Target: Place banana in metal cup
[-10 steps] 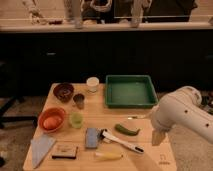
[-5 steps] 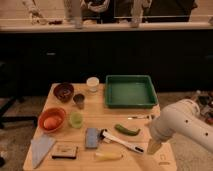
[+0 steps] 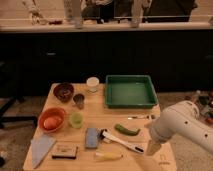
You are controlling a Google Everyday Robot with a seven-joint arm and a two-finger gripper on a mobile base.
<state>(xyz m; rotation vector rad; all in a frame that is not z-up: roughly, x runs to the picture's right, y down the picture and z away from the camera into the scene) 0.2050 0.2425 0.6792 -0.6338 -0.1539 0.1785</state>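
Observation:
The banana [image 3: 107,156] is pale yellow and lies flat near the table's front edge, just below the brush. The metal cup [image 3: 79,100] stands upright and dull grey at the table's left middle, between the dark red bowl and the light-green cup. My white arm reaches in from the right. Its gripper [image 3: 150,148] points down over the table's front right corner, to the right of the banana and apart from it. The gripper is open and holds nothing.
A green tray [image 3: 131,104] sits at the back right, with a white cup [image 3: 92,83] beside it. Also here: a dark red bowl [image 3: 64,91], an orange bowl [image 3: 60,114], a light-green cup [image 3: 76,119], a green pepper [image 3: 127,130], a white-handled brush [image 3: 120,141], a blue sponge [image 3: 92,137], a cloth [image 3: 41,147] and a small box [image 3: 66,150].
The arm has swung down and toward the front of the table. The gripper dropped a little over the front right corner. The objects have not moved.

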